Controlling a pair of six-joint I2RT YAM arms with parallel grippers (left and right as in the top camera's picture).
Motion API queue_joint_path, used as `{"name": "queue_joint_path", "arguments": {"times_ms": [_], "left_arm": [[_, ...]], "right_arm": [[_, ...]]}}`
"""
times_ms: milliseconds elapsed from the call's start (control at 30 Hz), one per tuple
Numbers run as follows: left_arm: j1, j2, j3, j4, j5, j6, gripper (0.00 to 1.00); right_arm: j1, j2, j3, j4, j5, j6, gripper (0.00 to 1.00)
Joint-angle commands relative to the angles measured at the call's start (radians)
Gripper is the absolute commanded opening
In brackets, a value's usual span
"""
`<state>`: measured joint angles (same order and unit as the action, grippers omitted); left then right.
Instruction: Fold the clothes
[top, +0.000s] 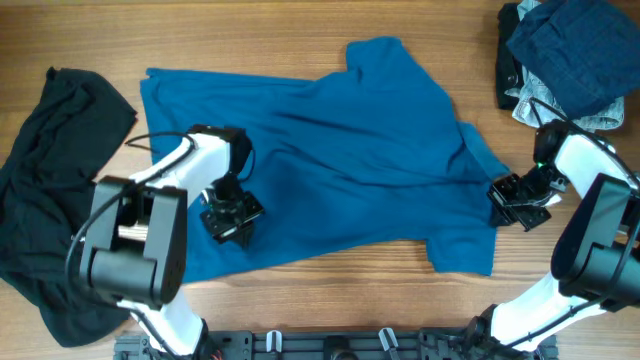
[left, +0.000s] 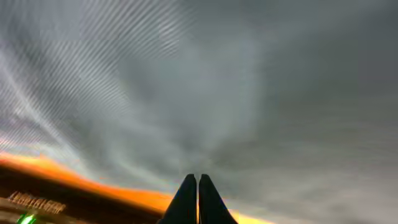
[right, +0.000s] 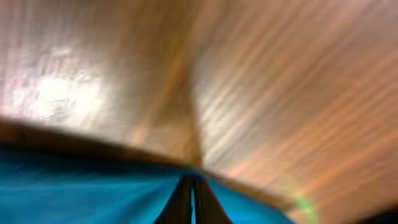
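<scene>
So the left gripper (left: 198, 179) has its fingers (left: 186, 202) squeezed flat together, no gap. Creases in the cloth run right into the tips, so it looks pinched on the teal shirt (top: 360, 150), down in its lower left part. Right gripper (right: 191, 182) is the same deal, clamped tight at the shirt's right edge, just over the wooden table (top: 300, 30). Shirt's spread rumpled mid-table, black garment (top: 50, 170) off to the left, denim heap (top: 570, 50) in the far right corner.
</scene>
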<state>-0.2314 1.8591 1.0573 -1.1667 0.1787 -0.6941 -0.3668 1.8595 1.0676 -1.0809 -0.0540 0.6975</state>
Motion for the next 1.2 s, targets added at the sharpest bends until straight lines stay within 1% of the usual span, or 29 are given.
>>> {"name": "queue_joint_path", "arguments": {"times_ms": [0,67,100,167,200,233,267,333,467,567,667,767,867,1033,1167], "left_arm": [[-0.005,-0.105,0.0,0.027,-0.089,-0.1,0.04],[-0.004,-0.103,0.0,0.05,-0.094,-0.1,0.04],[-0.004,-0.101,0.0,0.067,-0.094,-0.1,0.04],[-0.004,-0.1,0.0,0.109,-0.094,-0.1,0.04],[-0.004,-0.097,0.0,0.143,-0.095,-0.1,0.04],[-0.004,-0.091,0.0,0.166,-0.095,-0.1,0.04],[-0.004,-0.086,0.0,0.18,-0.094,-0.109,0.04],[-0.004,-0.072,0.0,0.182,-0.09,-0.126,0.04],[-0.007,-0.04,0.0,0.18,-0.056,-0.126,0.04],[-0.009,-0.037,0.0,0.168,-0.055,-0.126,0.04],[-0.009,-0.037,0.0,0.128,-0.043,-0.126,0.04],[-0.009,-0.037,0.0,0.092,-0.037,-0.126,0.04],[-0.009,-0.037,0.0,0.063,-0.037,-0.126,0.04],[-0.009,-0.037,0.0,-0.001,-0.042,-0.126,0.04],[-0.009,-0.043,0.001,0.011,-0.056,-0.125,0.04]], "right_arm": [[-0.003,-0.104,0.012,-0.065,0.152,0.078,0.04],[-0.003,-0.157,0.012,-0.087,0.166,0.101,0.04],[-0.003,-0.193,0.012,-0.083,0.154,0.073,0.04],[-0.001,-0.258,0.013,-0.027,0.077,-0.051,0.04],[0.007,-0.305,0.014,0.04,-0.043,-0.2,0.04],[0.016,-0.334,0.02,0.081,-0.143,-0.288,0.04],[0.039,-0.364,0.043,0.122,-0.241,-0.332,0.04],[0.092,-0.372,0.117,0.144,-0.262,-0.328,0.04],[0.277,-0.292,0.331,0.19,-0.227,-0.33,0.05],[0.381,-0.113,0.492,0.176,-0.196,-0.317,0.04],[0.41,0.055,0.584,0.169,-0.202,-0.322,0.04],[0.428,0.166,0.618,0.188,-0.209,-0.33,0.04],[0.431,0.23,0.617,0.206,-0.208,-0.332,0.04],[0.435,0.293,0.617,0.29,-0.205,-0.306,0.04],[0.436,0.33,0.617,0.314,-0.171,-0.308,0.04]]}}
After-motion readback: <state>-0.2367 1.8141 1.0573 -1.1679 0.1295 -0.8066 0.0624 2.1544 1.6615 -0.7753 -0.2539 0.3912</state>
